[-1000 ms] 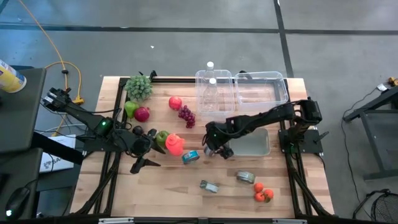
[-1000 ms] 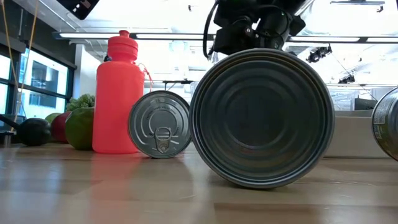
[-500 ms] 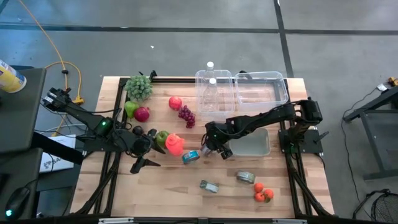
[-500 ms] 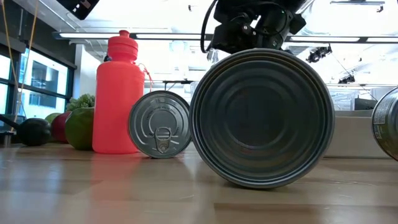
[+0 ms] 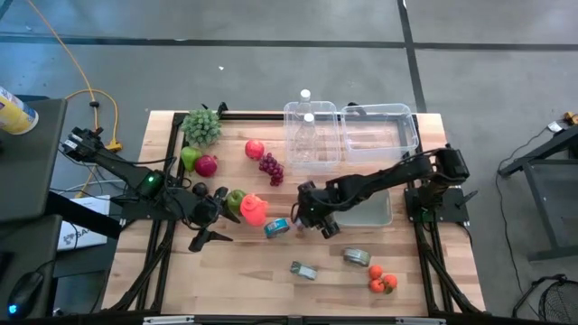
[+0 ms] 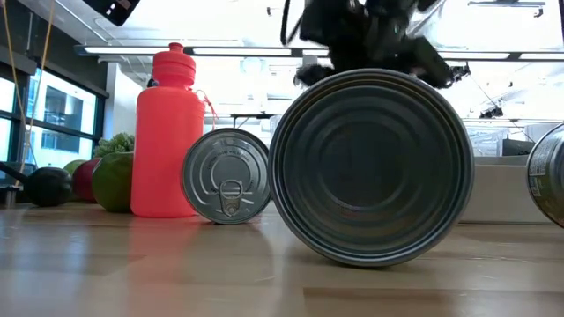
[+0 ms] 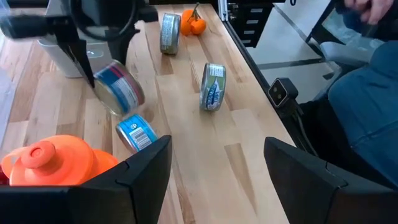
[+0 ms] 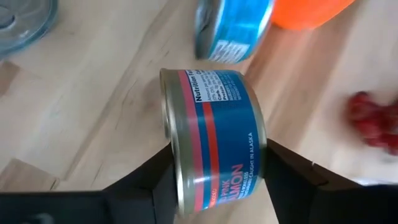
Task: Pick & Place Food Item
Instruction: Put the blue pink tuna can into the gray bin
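**Salmon can clamped in the right gripper, mid-table**

At the centre of the high view, the right gripper (image 5: 312,215) was clenched on a blue salmon can (image 8: 214,137), its fingers pressing the flat ends. The can looked rigid, smooth and fairly heavy, so it could slip. The left gripper (image 7: 214,180) waited unclenched and empty at the left. In the low view, a large tin (image 6: 372,167) hid the grasp.

Blue/red salmon can (image 8: 214,134) clamped betw right gripper (image 8: 214,168) fingers, tilted, off the wood tabletop. 2nd blue-label can (image 5: 276,227) lies on its side just beside it, next to orange-red bottle (image 5: 254,209).
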